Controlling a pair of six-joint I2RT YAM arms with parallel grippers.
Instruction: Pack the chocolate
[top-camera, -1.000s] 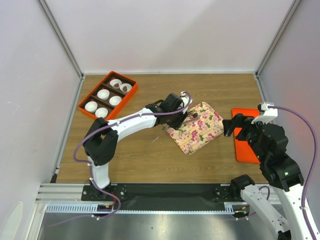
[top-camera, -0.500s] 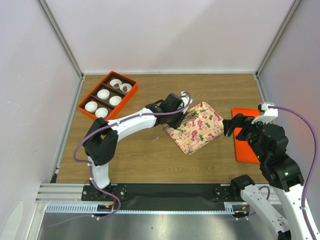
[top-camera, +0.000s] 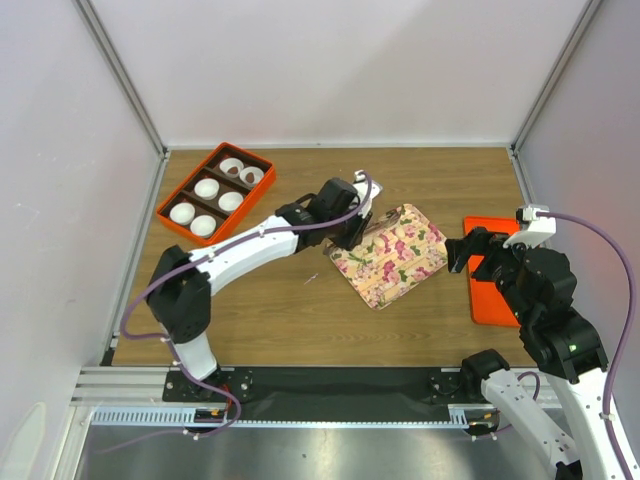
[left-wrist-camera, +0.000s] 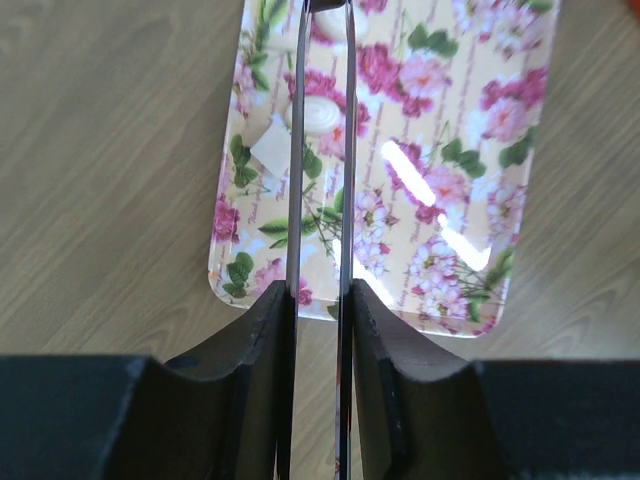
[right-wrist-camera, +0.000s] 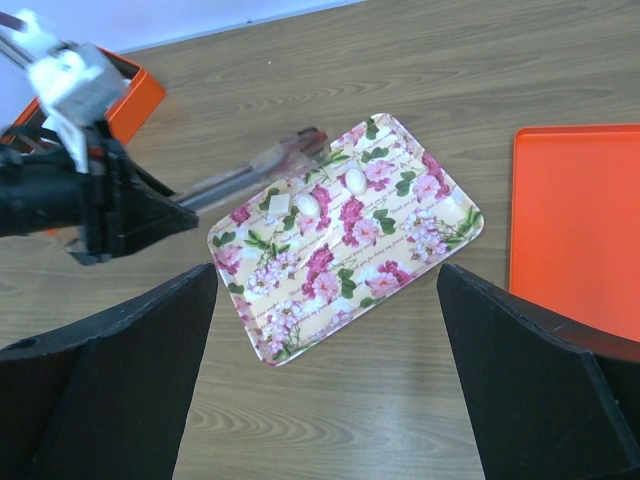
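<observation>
— Chocolate (right-wrist-camera: 314, 136), where?
— One small dark brown piece, pinched at the tips of the tongs (right-wrist-camera: 250, 168). The right wrist view puts it by the 11 o'clock edge of the flowered tray (right-wrist-camera: 400, 250). The left wrist view cuts it off at the top edge. Touching the tray or above it, cannot tell.
— Who has the tongs?
— Left hand (left-wrist-camera: 318, 310), fingers clamped on the tong handles. Blades are squeezed to a narrow gap and run out toward 12 o'clock over the tray.
— Anything else on that tray?
— Two whitish ovals (right-wrist-camera: 305, 205) toward its 10 o'clock end, with a white scrap (right-wrist-camera: 277, 203) just beside one. Too small to say what they are.
— Right hand?
— Right hand (right-wrist-camera: 327, 280) is spread wide, nothing between the fingers. In the top view it sits at 3 o'clock of the flowered tray, by the near-left edge of the orange flat tray (right-wrist-camera: 570, 230).
— Box?
— Orange box (top-camera: 190, 177) at 10 o'clock of the flowered tray, well apart from it. It's split into compartments, with six white paper cups (top-camera: 207, 188) showing inside. Cup contents unclear.
— Surface?
— Wood tabletop (top-camera: 300, 310). The box and both trays lie flat on it, the flowered tray turned at an angle.
</observation>
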